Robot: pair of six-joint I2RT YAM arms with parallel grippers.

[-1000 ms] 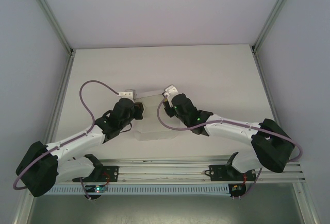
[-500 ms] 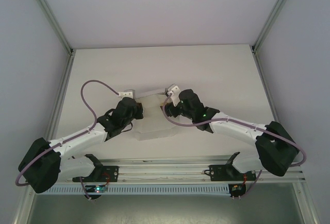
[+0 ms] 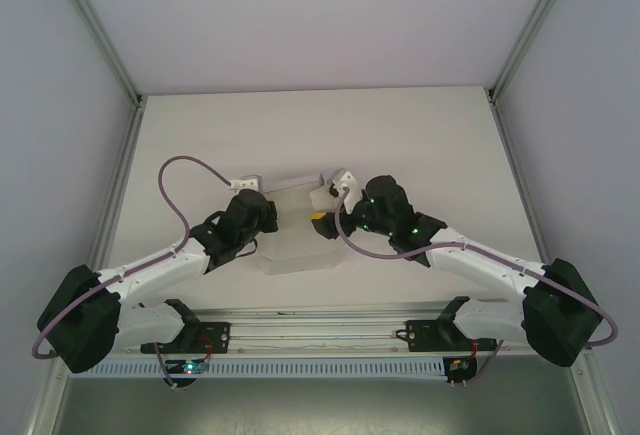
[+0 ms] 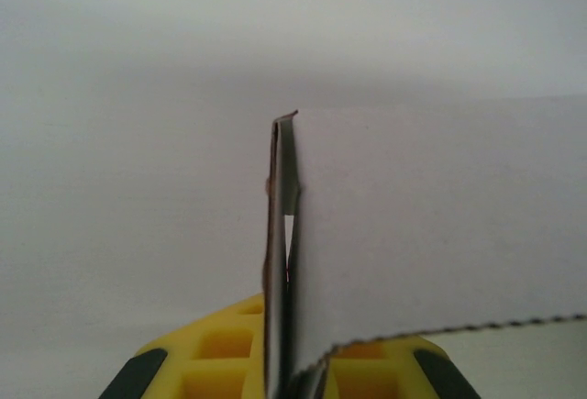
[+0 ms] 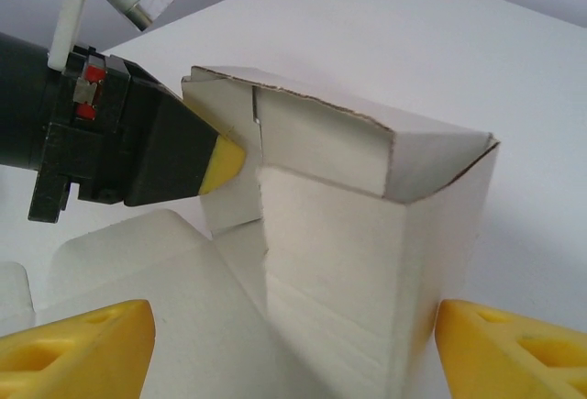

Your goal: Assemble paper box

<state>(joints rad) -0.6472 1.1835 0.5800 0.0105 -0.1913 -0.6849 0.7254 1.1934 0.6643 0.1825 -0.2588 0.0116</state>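
Paper box (image 5: pixel 367 234) on white table (image 3: pixel 400 135), left end effector (image 4: pixel 289 376) tight on its flap, right end effector (image 5: pixel 293 353) apart beside it.

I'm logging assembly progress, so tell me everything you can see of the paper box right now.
The paper box is thin white card with brownish cut edges, half formed: an upright rectangular sleeve standing on the table, a top flap folded over at a slant, more flaps lying flat beside its base. It sits mid-table between the arms. The left claw is shut on one upright wall edge; the right claw is open, its yellow fingers flanking the box, contact unclear.
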